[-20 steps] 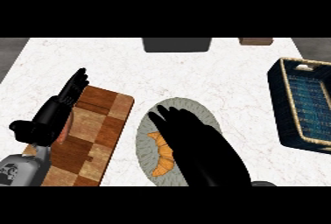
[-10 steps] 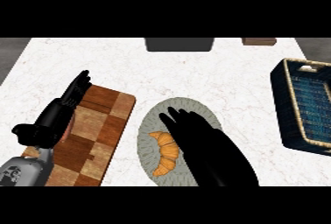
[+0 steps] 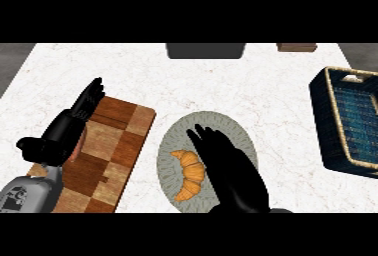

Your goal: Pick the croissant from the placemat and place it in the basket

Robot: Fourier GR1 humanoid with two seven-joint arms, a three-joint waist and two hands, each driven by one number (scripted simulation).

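A golden croissant (image 3: 190, 172) lies on the left half of an oval grey placemat (image 3: 232, 127) near the counter's front edge. My right hand (image 3: 230, 169) hovers over the placemat just right of the croissant, fingers straight and pointing away from me, holding nothing. It covers part of the mat's right side. The dark blue basket (image 3: 353, 120) with a tan woven rim stands at the right edge of the counter, well clear of that hand. My left hand (image 3: 68, 127) rests open over the left edge of the cutting board, fingers up.
A checkered wooden cutting board (image 3: 108, 155) lies left of the placemat. A dark box (image 3: 204, 50) and a small brown object (image 3: 297, 47) sit at the counter's far edge. White marble counter (image 3: 258, 85) stretches between placemat and basket.
My right hand has drifted a little to the right, uncovering more of the croissant. The left hand has hardly moved.
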